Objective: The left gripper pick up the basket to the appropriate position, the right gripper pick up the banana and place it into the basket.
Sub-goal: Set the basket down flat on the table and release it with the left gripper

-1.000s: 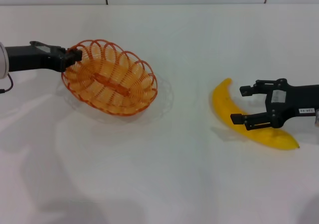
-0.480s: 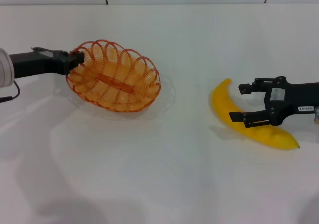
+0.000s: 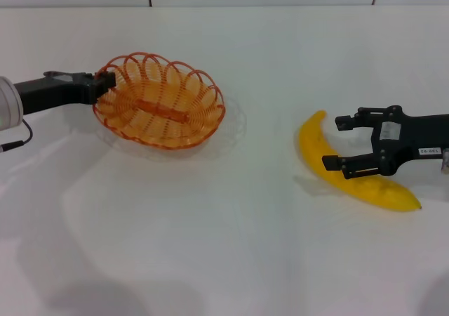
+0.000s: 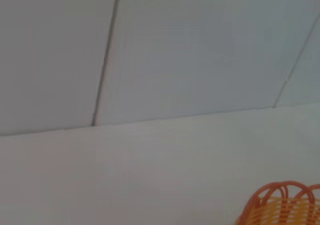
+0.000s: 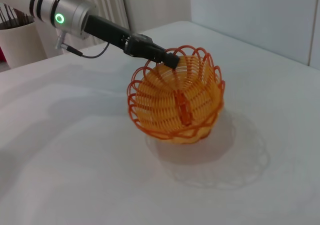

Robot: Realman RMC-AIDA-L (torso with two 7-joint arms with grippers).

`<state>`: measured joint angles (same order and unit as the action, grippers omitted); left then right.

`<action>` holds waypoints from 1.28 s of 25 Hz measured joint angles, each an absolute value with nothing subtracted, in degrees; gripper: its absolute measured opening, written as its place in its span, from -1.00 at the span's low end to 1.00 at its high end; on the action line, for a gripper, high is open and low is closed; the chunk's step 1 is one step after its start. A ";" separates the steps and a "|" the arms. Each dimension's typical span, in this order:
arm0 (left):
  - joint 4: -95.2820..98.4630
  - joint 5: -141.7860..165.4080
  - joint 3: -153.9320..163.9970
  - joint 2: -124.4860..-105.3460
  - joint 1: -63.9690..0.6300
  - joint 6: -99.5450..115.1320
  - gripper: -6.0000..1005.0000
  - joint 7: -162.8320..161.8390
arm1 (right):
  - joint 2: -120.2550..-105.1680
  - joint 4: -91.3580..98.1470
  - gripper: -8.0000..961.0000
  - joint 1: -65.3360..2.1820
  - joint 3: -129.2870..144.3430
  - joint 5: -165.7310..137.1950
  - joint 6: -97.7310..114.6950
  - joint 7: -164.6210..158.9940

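Note:
The orange wire basket (image 3: 160, 100) hangs a little above the white table at the left, its shadow beneath it. My left gripper (image 3: 105, 81) is shut on the basket's left rim. The right wrist view shows the same hold, with the basket (image 5: 176, 100) tilted and the left gripper (image 5: 170, 60) on its rim. A bit of the rim shows in the left wrist view (image 4: 280, 205). The yellow banana (image 3: 316, 144) lies on the table at the right. My right gripper (image 3: 335, 144) is open, one finger above the banana and the other off to its side.
The table (image 3: 224, 246) is white, with a tiled wall behind it. A thin cable (image 3: 10, 145) hangs from the left arm. In the right wrist view a white cup (image 5: 20, 40) holding utensils stands beyond the left arm.
The left gripper has carried the basket slightly farther back and levelled it. The right gripper has stayed open over the banana, shifting only slightly.

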<state>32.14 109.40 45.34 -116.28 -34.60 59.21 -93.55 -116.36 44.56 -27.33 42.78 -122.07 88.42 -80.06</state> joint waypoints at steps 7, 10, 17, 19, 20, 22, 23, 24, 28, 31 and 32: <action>29.55 107.98 45.35 -116.28 -34.84 58.34 -0.82 -92.04 | -116.37 44.56 0.86 -27.51 42.80 -122.07 88.51 -80.03; 28.72 107.10 45.35 -116.28 -34.97 58.29 -0.82 -91.50 | -116.37 44.42 0.86 -27.76 42.80 -122.08 88.51 -80.01; 26.93 106.67 45.35 -116.28 -35.27 56.88 -0.82 -91.47 | -116.37 44.16 0.86 -28.04 42.80 -122.14 88.51 -79.96; 26.25 106.67 45.35 -116.28 -35.49 56.73 -0.82 -91.48 | -116.37 44.14 0.86 -28.04 42.80 -122.14 88.51 -79.92; 26.09 106.67 45.35 -116.28 -35.54 56.70 -0.81 -91.47 | -116.37 44.14 0.85 -28.04 42.80 -122.14 88.51 -79.91; 25.97 106.67 45.35 -116.28 -35.54 56.63 -0.81 -91.48 | -116.37 44.12 0.85 -28.04 42.80 -122.18 88.51 -79.90; 25.95 106.67 45.35 -116.28 -35.53 56.54 -0.81 -91.48 | -116.37 44.12 0.85 -28.04 42.81 -122.21 88.51 -79.90; 25.95 106.67 45.35 -116.28 -35.52 56.39 -0.81 -91.48 | -116.37 44.12 0.85 -28.04 42.80 -122.22 88.51 -79.90; 25.93 106.67 45.40 -116.28 -35.42 56.06 -0.81 -91.49 | -116.37 44.12 0.85 -28.07 42.80 -122.29 88.50 -79.89; 25.92 106.86 45.66 -116.28 -35.38 56.06 -0.81 -91.69 | -116.37 44.12 0.85 -28.11 42.81 -122.31 88.50 -79.89; 25.92 106.96 45.72 -116.28 -35.38 56.06 -0.81 -91.80 | -116.37 44.12 0.85 -28.11 42.83 -122.33 88.50 -79.89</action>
